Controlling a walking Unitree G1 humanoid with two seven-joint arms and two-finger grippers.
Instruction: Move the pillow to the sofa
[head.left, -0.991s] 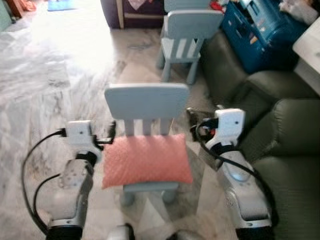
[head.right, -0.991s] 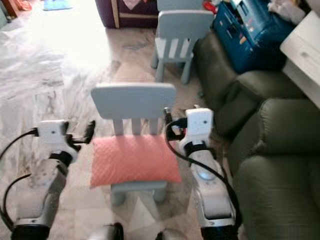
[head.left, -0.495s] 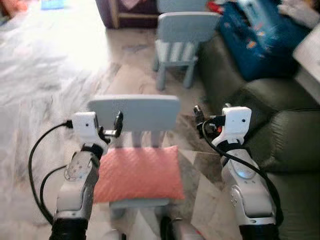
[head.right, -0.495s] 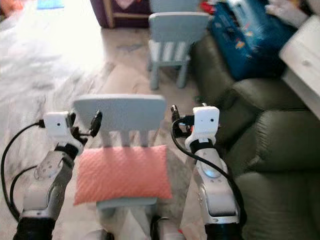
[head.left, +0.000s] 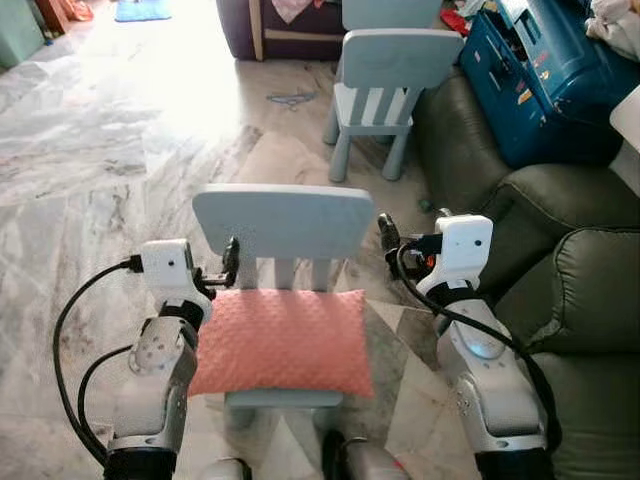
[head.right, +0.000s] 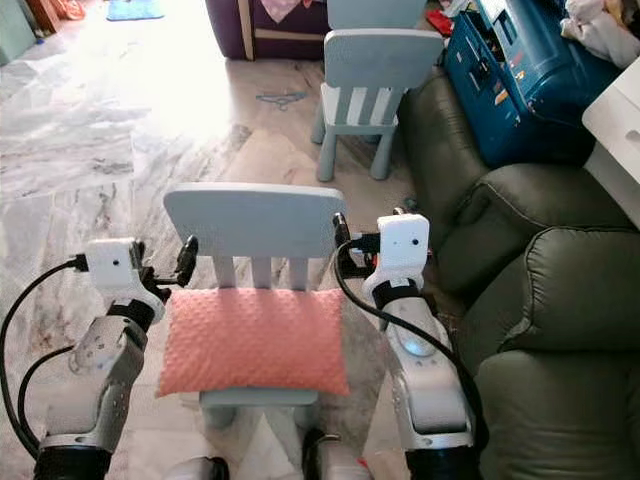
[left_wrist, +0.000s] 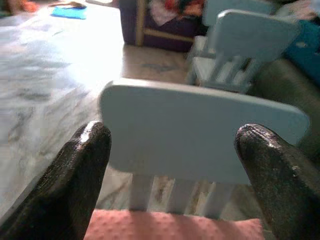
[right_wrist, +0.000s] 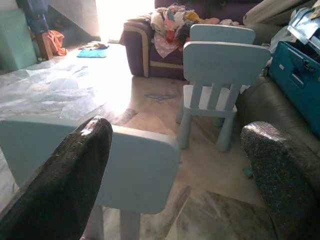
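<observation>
Pillow (head.left: 280, 340) lies on the chair (head.left: 285, 222) seat. Left pincer (head.left: 229, 262) at 9 o'clock, right pincer (head.left: 385, 238) at 3 o'clock; both spread, empty.

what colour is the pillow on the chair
Salmon pink, with a dotted texture; the pillow shows best in the right eye view.

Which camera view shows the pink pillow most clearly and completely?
The right eye view: the whole pillow lies flat on the near chair's seat. The left eye view shows it nearly complete. The left wrist view shows just a pink strip under the chair back.
</observation>
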